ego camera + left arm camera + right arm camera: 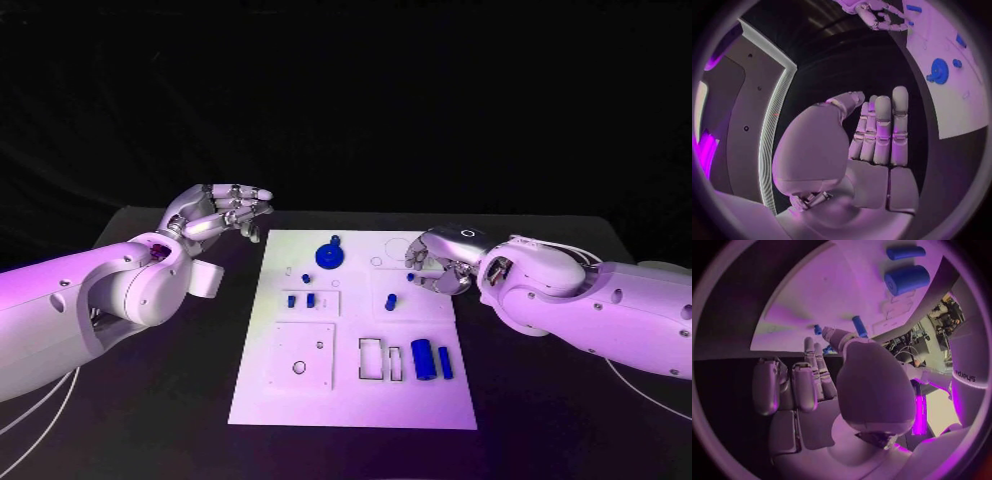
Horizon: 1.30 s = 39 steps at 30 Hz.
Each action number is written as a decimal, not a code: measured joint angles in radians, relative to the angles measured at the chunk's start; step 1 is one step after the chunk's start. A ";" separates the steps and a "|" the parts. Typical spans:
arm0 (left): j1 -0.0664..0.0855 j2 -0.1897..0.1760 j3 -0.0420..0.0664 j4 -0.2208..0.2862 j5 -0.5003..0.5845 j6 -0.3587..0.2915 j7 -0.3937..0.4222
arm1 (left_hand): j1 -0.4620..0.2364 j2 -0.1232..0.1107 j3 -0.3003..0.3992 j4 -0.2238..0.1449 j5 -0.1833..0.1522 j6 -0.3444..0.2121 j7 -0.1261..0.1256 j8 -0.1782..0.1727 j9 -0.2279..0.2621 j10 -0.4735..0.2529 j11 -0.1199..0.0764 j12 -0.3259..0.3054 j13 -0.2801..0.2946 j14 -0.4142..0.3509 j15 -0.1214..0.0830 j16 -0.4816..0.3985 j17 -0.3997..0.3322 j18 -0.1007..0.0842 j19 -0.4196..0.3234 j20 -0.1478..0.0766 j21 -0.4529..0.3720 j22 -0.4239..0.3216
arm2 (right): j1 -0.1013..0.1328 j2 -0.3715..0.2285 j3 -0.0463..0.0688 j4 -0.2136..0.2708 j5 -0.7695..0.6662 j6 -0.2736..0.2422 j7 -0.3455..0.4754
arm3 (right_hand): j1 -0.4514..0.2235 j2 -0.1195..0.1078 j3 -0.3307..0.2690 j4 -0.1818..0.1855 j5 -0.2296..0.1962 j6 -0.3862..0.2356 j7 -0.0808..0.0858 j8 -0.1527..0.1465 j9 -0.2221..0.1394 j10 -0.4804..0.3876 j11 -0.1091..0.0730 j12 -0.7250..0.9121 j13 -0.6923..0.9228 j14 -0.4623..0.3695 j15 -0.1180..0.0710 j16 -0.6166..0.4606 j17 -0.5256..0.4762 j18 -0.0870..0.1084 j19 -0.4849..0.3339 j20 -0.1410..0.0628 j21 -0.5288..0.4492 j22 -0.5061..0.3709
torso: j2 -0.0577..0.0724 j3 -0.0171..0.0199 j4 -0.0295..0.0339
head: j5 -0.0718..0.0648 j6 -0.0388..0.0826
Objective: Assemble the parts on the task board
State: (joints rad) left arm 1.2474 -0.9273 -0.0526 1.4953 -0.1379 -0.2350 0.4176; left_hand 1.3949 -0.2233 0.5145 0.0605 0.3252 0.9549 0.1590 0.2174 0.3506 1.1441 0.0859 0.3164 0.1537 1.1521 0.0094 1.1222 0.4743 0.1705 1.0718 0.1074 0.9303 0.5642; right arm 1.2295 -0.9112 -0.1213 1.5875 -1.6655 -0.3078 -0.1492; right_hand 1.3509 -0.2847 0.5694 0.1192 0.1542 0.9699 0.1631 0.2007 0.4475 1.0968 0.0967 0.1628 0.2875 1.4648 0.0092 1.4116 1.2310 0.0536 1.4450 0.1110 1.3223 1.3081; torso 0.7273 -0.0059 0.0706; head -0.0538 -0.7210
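The white task board (353, 400) lies in the middle of the black table. On it are a blue round disc with a knob (332, 257) (939, 70), five small blue pegs (300, 300), a thick blue cylinder (423, 358) (906, 279) and a thin blue rod (447, 362) (904, 252). My right hand (440, 258) (826, 375) hovers over the board's far right part, its fingertips (819, 337) right at a small blue peg (411, 277) (817, 330); whether they pinch it is unclear. My left hand (224, 212) (876, 135) hangs off the board's far left corner, fingers straight, holding nothing.
The board carries a square recessed plate (303, 355) at its near left and rectangular outlines (378, 360) beside the cylinder. Bare black table (548, 400) lies on both sides of the board and in front of it. My white forearms reach in from both sides.
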 measured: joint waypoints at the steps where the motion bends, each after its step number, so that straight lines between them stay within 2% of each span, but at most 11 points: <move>1: 0.000 -0.001 0.000 0.001 0.003 0.001 0.002 | 0.000 0.000 0.000 0.000 0.000 0.000 0.000 0.000 0.000 0.000 0.000 0.000 0.001 0.000 0.000 0.000 0.000 0.000 0.000 0.000 0.000 0.000 | -0.001 0.002 0.000 -0.001 -0.005 0.003 -0.003 | 0.004 0.004 0.003 -0.003 -0.005 0.002 -0.002 0.000 0.000 0.003 -0.003 0.000 -0.003 0.000 0.000 0.000 0.001 0.000 0.000 0.000 0.004 0.000 | 0.000 0.0000 0.0000 | 0.000 -0.001; 15: 0.000 -0.007 0.000 0.005 0.027 0.005 0.010 | 0.000 0.000 0.000 0.000 0.000 0.000 0.000 0.000 0.000 0.000 0.000 0.005 0.002 0.000 0.000 0.000 0.000 0.000 0.000 0.000 0.000 -0.001 | -0.010 0.030 -0.002 -0.024 -0.054 0.037 -0.037 | 0.007 0.016 0.024 -0.013 -0.006 0.022 -0.008 0.000 -0.002 0.034 -0.008 0.000 -0.022 0.000 0.000 0.008 0.012 0.000 0.012 -0.001 0.027 0.000 | 0.001 0.0014 -0.0007 | 0.000 -0.010; 21: 0.000 -0.008 0.000 0.005 0.030 0.006 0.010 | 0.000 0.000 0.000 0.000 0.000 0.000 0.000 0.000 0.000 0.000 0.000 0.005 0.002 0.000 0.000 0.000 0.000 0.000 0.000 0.000 0.000 -0.001 | -0.013 0.041 -0.001 -0.030 -0.065 0.036 -0.043 | 0.006 0.028 0.040 -0.020 -0.017 0.038 -0.016 0.000 -0.002 0.053 -0.017 0.001 -0.029 0.000 0.000 0.010 0.017 0.000 0.018 -0.004 0.048 0.000 | 0.001 0.0023 -0.0005 | 0.003 -0.013; 27: 0.000 -0.010 0.000 0.005 0.032 0.006 0.009 | 0.000 0.000 0.000 0.000 0.000 0.000 0.000 0.000 0.000 0.000 0.000 0.005 0.002 0.000 0.000 0.000 0.000 0.000 0.000 0.000 0.000 -0.001 | -0.014 0.047 0.000 -0.035 -0.072 0.032 -0.048 | 0.001 0.033 0.048 -0.023 -0.025 0.042 -0.013 0.004 -0.003 0.058 -0.016 0.005 -0.034 0.000 0.000 0.014 0.020 0.000 0.018 -0.004 0.054 0.000 | 0.001 0.0021 -0.0009 | 0.004 -0.016; 31: 0.000 -0.010 0.000 0.004 0.034 0.007 0.009 | 0.000 0.000 -0.003 -0.003 0.000 0.000 0.000 0.000 0.000 0.000 0.000 0.005 0.003 0.000 0.000 -0.004 -0.001 0.000 0.000 0.000 0.000 -0.001 | -0.015 0.050 0.000 -0.038 -0.075 0.031 -0.050 | 0.002 0.040 0.051 -0.025 -0.029 0.047 -0.019 0.004 -0.003 0.066 -0.020 0.001 -0.036 0.000 -0.001 0.014 0.021 0.000 0.018 -0.004 0.056 0.000 | 0.001 0.0018 -0.0009 | 0.004 -0.017; 33: 0.000 -0.011 0.000 0.004 0.035 0.007 0.009 | 0.000 0.000 -0.003 -0.003 0.000 0.000 0.000 0.000 0.000 0.000 0.000 0.005 0.003 0.000 0.000 -0.004 -0.001 0.000 0.000 0.000 0.000 -0.001 | -0.015 0.052 0.001 -0.039 -0.076 0.030 -0.051 | -0.002 0.044 0.055 -0.029 -0.029 0.052 -0.017 0.008 -0.003 0.072 -0.020 0.000 -0.042 0.004 -0.004 0.014 0.022 0.000 0.018 -0.004 0.059 0.000 | 0.001 0.0019 -0.0008 | 0.004 -0.018; 39: 0.000 -0.012 0.000 0.005 0.037 0.009 0.008 | 0.000 0.000 -0.003 -0.003 0.000 0.000 0.000 0.000 0.000 0.000 0.000 0.005 0.003 0.000 0.000 -0.004 -0.001 0.000 0.000 0.000 0.000 -0.001 | -0.018 0.058 0.002 -0.043 -0.078 0.030 -0.057 | -0.001 0.051 0.063 -0.038 -0.029 0.074 -0.027 0.019 0.000 0.096 -0.028 -0.001 -0.044 0.004 -0.012 0.017 0.025 0.000 0.022 -0.007 0.077 -0.001 | 0.000 0.0013 -0.0005 | 0.003 -0.021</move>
State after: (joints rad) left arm 1.2476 -0.9390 -0.0527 1.5000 -0.1013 -0.2257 0.4252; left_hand 1.3949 -0.2234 0.5118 0.0578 0.3252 0.9548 0.1590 0.2173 0.3504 1.1439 0.0860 0.3213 0.1565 1.1523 0.0095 1.1183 0.4731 0.1703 1.0719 0.1074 0.9304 0.5635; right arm 1.2119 -0.8534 -0.1195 1.5442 -1.7438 -0.2782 -0.2062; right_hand 1.3498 -0.2339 0.6324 0.0815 0.1252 1.0435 0.1357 0.2201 0.4477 1.1930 0.0683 0.1622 0.2438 1.4683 -0.0023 1.4290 1.2564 0.0537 1.4665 0.1037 1.3996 1.3075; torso 0.7273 -0.0046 0.0701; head -0.0506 -0.7424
